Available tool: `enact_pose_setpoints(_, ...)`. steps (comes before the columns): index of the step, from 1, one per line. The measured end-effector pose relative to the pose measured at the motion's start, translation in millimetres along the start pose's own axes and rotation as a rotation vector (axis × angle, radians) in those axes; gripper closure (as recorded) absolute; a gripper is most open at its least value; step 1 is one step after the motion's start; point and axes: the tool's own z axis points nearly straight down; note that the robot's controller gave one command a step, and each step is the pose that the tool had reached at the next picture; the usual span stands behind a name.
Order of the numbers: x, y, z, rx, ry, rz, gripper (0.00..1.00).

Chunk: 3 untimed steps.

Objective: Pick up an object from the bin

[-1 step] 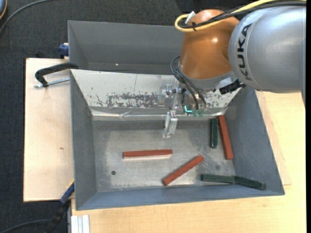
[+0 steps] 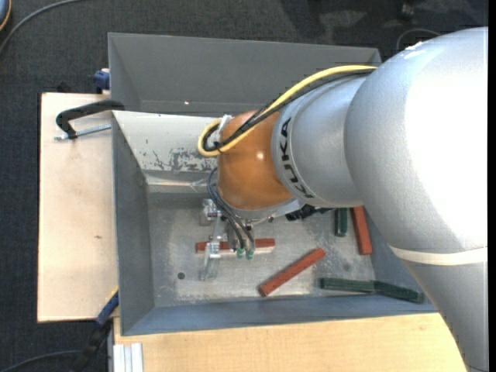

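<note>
Fingers (image 2: 245, 249) are spread astride a short red-brown bar (image 2: 265, 244), left of the longer red-brown stick (image 2: 291, 272). The bar is judged light, stiff and smooth, best pinched across its width at mid-length.

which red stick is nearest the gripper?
The level red stick mid-floor, directly beneath the gripper. The slanted red stick and the red stick by the right wall lie off to its right.
</note>
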Motion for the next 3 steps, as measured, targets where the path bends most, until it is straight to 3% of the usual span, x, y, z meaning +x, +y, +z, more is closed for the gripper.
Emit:
enact_pose_setpoints(1,-4.2,-3.3,-5.0,-0.001,-0.010,0.006,1.00)
enact_pose_setpoints(2,-12.1,12.1,-161.2,-0.005,-0.023,0.019,1.00)
enact_pose_setpoints(3,4.9,50.1,-144.3,-0.001,-0.009,-0.019,1.00)
